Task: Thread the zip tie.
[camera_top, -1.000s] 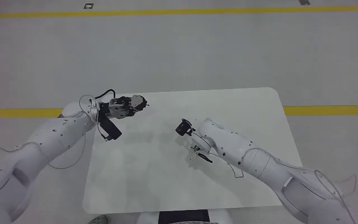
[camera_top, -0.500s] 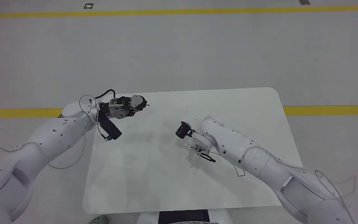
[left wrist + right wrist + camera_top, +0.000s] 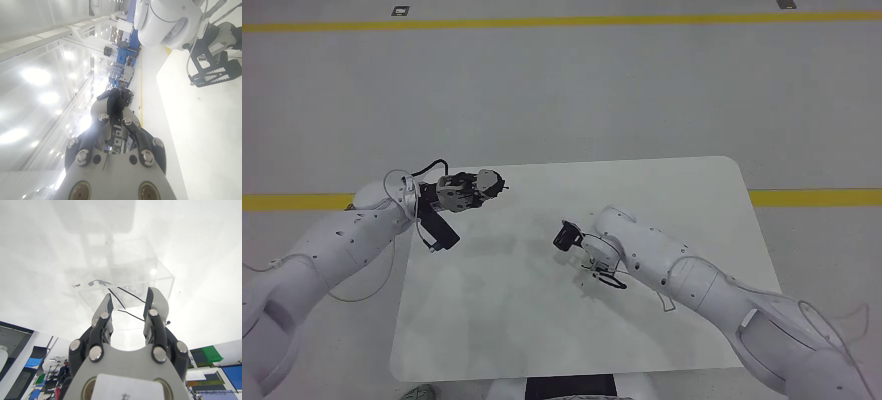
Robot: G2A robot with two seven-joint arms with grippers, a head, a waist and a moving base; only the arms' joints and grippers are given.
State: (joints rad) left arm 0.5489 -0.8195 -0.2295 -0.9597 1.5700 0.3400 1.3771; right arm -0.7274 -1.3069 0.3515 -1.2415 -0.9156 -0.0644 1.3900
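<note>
Several black zip ties (image 3: 130,295) lie inside a clear plastic box (image 3: 162,275) on the white table (image 3: 692,200). My right gripper (image 3: 129,298) hangs open just in front of the box, its fingers either side of the ties and touching none of them. From above, the right gripper (image 3: 562,237) sits near the table's middle. My left gripper (image 3: 492,184) is at the table's back left edge, lifted off the surface. The left gripper (image 3: 113,96) is shut, its black tips pressed together; whether they pinch anything I cannot tell.
The left wrist view shows the right gripper (image 3: 211,75) farther off, open above the table (image 3: 189,123). A yellow floor line (image 3: 812,197) runs behind the table. Bare tabletop lies to the right and toward the front.
My right gripper has shifted slightly left and toward the front of the table. The left arm has kept still.
</note>
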